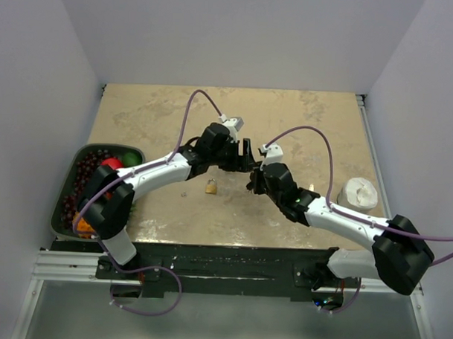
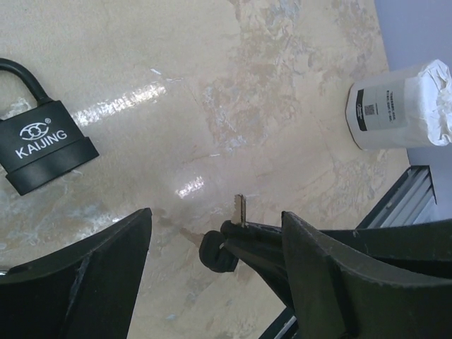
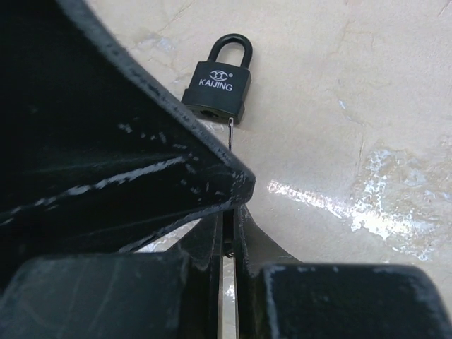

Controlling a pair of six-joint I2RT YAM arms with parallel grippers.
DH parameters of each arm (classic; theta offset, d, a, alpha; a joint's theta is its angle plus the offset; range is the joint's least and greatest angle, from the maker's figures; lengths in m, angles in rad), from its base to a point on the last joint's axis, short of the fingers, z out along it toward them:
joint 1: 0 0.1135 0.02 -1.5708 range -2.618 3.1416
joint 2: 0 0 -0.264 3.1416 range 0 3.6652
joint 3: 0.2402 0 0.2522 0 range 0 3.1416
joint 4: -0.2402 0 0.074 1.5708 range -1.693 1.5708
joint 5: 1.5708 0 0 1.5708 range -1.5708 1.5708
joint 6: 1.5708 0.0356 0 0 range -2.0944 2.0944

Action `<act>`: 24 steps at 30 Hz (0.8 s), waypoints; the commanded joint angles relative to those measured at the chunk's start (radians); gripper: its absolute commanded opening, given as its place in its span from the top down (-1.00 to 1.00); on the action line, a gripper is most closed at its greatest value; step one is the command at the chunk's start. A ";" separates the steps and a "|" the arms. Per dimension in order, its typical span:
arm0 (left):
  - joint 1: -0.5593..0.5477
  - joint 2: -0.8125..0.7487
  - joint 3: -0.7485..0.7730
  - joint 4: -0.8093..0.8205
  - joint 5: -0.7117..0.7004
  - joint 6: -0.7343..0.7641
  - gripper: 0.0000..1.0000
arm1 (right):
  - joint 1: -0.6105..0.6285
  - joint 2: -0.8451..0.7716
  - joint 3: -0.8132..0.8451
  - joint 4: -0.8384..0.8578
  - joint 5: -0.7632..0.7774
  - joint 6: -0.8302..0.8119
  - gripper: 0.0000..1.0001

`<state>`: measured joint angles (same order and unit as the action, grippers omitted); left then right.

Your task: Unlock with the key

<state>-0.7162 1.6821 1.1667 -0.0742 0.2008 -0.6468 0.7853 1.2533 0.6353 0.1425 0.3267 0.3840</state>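
Pinching the key [image 2: 240, 209], right end effector [image 2: 239, 227] clamps tight.

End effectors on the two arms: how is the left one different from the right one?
The left end effector is open and holds nothing; the right end effector is shut on the key. The left end effector looks down at the table, with the padlock off to one side; the right end effector points the key toward the padlock. Both are black.

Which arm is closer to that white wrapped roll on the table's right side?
Right. The right arm passes just beside the white wrapped roll, on its near side; the left arm lies well off to its left.
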 commanded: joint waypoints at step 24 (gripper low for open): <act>-0.037 0.137 0.031 0.152 -0.034 -0.080 0.57 | 0.117 0.063 0.083 0.003 0.232 -0.037 1.00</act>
<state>-0.7448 1.8023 1.1687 0.0223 0.1631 -0.7212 0.8879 1.3197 0.6647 0.1249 0.4740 0.3592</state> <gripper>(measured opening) 0.295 0.036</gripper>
